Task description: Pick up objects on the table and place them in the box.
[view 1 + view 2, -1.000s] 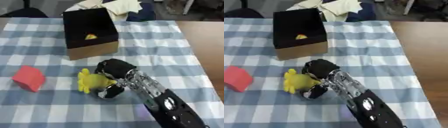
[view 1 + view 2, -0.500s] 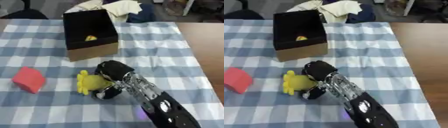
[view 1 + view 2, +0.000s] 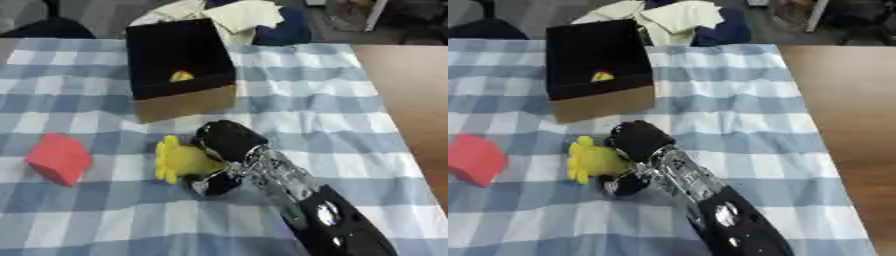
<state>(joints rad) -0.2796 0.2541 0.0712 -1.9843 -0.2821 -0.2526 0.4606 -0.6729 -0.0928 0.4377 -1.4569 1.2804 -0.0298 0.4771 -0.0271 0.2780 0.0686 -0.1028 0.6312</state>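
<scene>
Just in front of the box (image 3: 179, 75), on the checked cloth (image 3: 350, 130), your right hand (image 3: 226, 145) sits over the yellow toy (image 3: 179, 161), with fingers curled round its right side. The thumb shows dark under the toy's lower edge, so the hold looks like a pinch across the body. Your left hand is out of sight.

The toy looks small, light and probably soft or rubbery, so expect it to squash a little and perhaps twist in the hold. Take it across the plump middle, not by the thin lobes on its left edge, which look likely to bend and slip out.

The red block (image 3: 58, 159) lies well apart to the left. It looks light, with flat faces to pinch across. A yellow piece (image 3: 181, 76) already lies inside the box.
</scene>
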